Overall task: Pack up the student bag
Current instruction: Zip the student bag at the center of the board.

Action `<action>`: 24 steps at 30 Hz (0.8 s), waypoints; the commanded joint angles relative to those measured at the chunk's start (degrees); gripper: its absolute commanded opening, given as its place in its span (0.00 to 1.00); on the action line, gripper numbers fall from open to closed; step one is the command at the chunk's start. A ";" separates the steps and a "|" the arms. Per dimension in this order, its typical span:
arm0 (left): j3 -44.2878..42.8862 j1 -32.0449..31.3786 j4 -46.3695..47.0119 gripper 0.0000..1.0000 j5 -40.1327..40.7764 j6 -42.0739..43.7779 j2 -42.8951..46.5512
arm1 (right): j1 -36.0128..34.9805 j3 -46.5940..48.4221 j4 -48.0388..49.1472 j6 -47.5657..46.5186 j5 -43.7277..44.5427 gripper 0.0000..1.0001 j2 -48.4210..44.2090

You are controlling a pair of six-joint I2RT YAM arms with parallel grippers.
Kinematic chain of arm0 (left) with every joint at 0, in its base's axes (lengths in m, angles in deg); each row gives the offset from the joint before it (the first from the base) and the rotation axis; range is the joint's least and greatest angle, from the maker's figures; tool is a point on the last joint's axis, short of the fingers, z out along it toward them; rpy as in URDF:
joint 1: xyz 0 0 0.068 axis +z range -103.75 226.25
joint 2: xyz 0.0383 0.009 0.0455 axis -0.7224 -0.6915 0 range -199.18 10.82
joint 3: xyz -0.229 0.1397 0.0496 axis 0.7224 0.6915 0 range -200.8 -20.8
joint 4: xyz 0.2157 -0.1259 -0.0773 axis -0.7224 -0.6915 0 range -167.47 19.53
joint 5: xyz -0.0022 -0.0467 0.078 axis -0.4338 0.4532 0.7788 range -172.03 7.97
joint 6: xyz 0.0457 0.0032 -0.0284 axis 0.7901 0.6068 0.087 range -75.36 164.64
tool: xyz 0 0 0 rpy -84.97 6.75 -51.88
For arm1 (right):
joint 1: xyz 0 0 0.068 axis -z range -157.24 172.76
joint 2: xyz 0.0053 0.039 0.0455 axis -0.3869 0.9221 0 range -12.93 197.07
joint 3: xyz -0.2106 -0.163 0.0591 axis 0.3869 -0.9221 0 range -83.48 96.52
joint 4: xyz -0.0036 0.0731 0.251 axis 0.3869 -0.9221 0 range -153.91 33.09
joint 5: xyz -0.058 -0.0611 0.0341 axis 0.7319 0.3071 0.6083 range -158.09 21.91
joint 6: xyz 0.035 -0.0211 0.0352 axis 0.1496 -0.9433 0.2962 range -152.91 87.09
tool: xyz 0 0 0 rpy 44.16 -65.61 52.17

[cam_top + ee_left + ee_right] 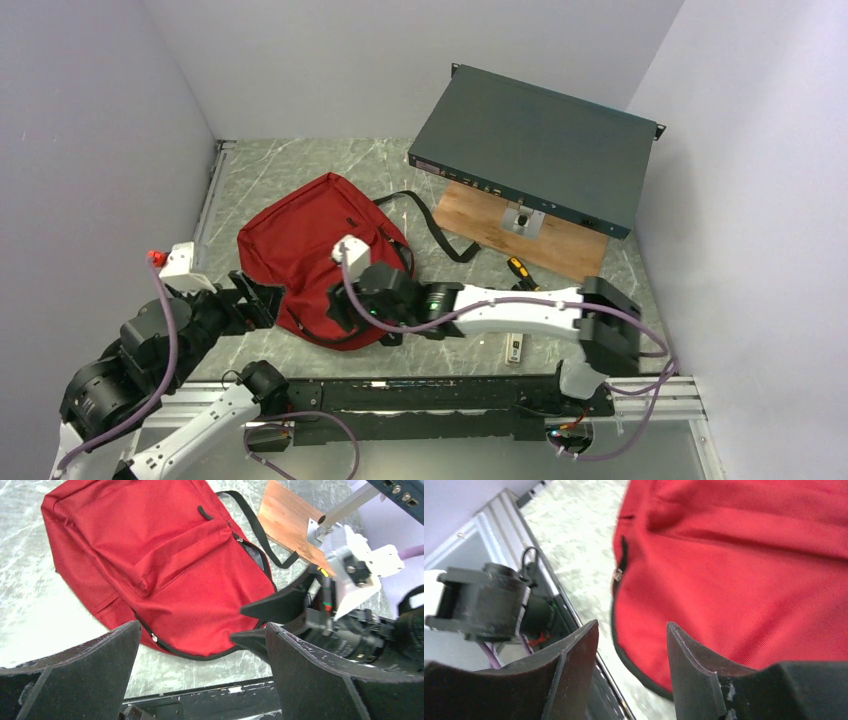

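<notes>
The student bag (310,240) is a dark red backpack lying flat on the marble table, front pocket up, with black zips and a black strap trailing to the right. My left gripper (262,300) hovers at the bag's near-left edge. Its jaws stand wide open in the left wrist view (203,625), with nothing between them and the bag (165,565) beyond. My right gripper (340,300) sits over the bag's near edge. It is open (631,624) and empty, above the black-piped rim of the bag (734,570). Its fingers (280,605) also show from the left wrist.
A flat dark teal metal box (535,145) rests tilted on a wooden board (500,225) at the back right. A yellow-and-black screwdriver (520,270) and a small white item (513,347) lie right of the bag. A black rail (430,390) runs along the near edge.
</notes>
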 commanded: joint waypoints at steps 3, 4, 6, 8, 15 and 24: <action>-2.91 0.11 -7.14 1.00 2.23 -1.95 2.33 | -1.47 12.51 6.85 -1.79 -4.30 0.53 13.45; -3.48 0.11 -7.66 1.00 2.22 -1.95 2.90 | -1.48 14.47 6.51 -2.31 -4.77 0.53 15.59; -4.20 0.10 -7.80 1.00 1.64 -1.86 4.25 | -1.43 17.93 6.12 -3.42 -5.52 0.50 19.26; -4.04 0.10 -6.92 1.00 0.02 -1.57 5.74 | -1.43 20.66 6.31 -4.07 -7.33 0.43 22.29; -2.51 0.11 -6.01 0.99 -3.08 -0.99 7.46 | -1.02 28.50 5.11 -4.59 -8.50 0.39 30.97; -0.93 0.13 -4.72 0.99 -4.79 -0.63 8.02 | -0.29 32.24 2.78 -3.69 -5.60 0.35 35.12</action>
